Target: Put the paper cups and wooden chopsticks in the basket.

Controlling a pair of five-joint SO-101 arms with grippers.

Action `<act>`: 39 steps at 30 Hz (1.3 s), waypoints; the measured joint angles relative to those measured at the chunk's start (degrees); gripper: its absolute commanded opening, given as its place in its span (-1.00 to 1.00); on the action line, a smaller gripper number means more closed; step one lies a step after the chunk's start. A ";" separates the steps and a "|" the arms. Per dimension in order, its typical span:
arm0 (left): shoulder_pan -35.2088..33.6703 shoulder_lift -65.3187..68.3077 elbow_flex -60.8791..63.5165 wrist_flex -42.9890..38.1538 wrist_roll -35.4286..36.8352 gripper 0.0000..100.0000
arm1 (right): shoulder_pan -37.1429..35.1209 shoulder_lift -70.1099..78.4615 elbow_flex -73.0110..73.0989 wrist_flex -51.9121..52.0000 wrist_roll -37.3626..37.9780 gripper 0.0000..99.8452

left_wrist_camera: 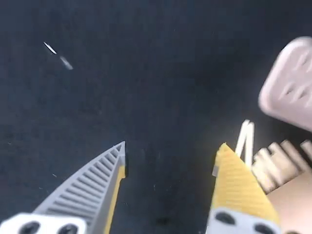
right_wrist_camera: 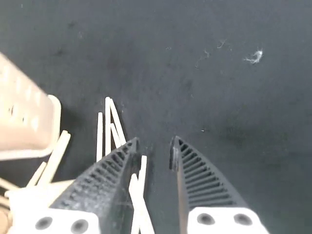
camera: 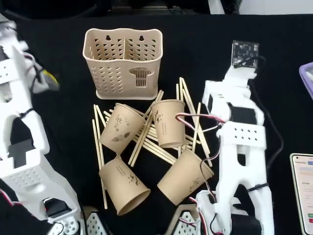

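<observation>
The left tool (left_wrist_camera: 172, 146) stands wide, one grey finger and one yellow, with bare black tabletop (left_wrist_camera: 146, 73) between them and nothing held. Just beyond the yellow finger lie a pair of chopsticks (left_wrist_camera: 246, 139), and farther off a rounded corner of the basket (left_wrist_camera: 290, 87). In the high view this arm sits at 9 o'clock of the scene, its yellow tip near the basket's side but apart from it.

The right tool (right_wrist_camera: 154, 141) is narrow: two black ribbed fingers stand with a slim gap and grip nothing. Chopstick ends lie against the outside of one finger, more fan out just ahead, and the basket's base shows past them. Whether any stick touches the finger's inner face is hard to judge. This arm is the white one at 3 o'clock in the high view.

From above, the basket (camera: 122, 63) stands upright at 12 o'clock of the pile, beige and perforated, split into two compartments. Below it four paper cups (camera: 121, 128) lie on their sides at roughly 10, 1, 7 and 5 o'clock of the pile's middle. The chopsticks (camera: 146, 142) lie scattered under and between them, some crossing, a few reaching the basket's foot. Thin wires from the right arm drape across the 1 o'clock cup. A phone (camera: 303, 191) lies at the far 4 o'clock edge.
</observation>
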 measured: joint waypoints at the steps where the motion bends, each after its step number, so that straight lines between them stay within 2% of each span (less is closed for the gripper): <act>1: 0.26 -0.35 3.96 -2.20 0.00 -0.42 | 0.00 0.00 -2.11 2.99 1.67 -0.77; 10: 6.42 -10.90 38.86 -26.55 4.75 -0.42 | 0.00 0.00 -18.55 32.18 17.67 -0.77; 14: 8.53 -13.89 50.73 -37.45 5.98 -0.42 | 0.00 -0.09 -16.18 39.30 27.87 -0.77; 19: 8.70 -15.38 58.73 -47.82 14.15 -0.42 | -0.09 -0.09 -6.33 42.29 38.51 -0.77; 24: 8.70 -15.91 60.31 -49.93 16.88 -0.42 | -4.22 -0.09 -2.81 44.22 44.04 -0.77; 28: 8.70 -16.00 60.40 -50.11 16.88 -0.42 | -10.90 -0.09 -7.21 52.31 44.22 -0.75; 32: 8.70 -16.00 60.40 -50.11 16.88 -0.42 | -13.80 -1.85 -11.60 52.92 41.32 -0.62; 39: 8.70 -16.09 60.92 -51.43 16.88 -0.42 | -20.40 -2.20 -2.99 53.01 43.69 -0.61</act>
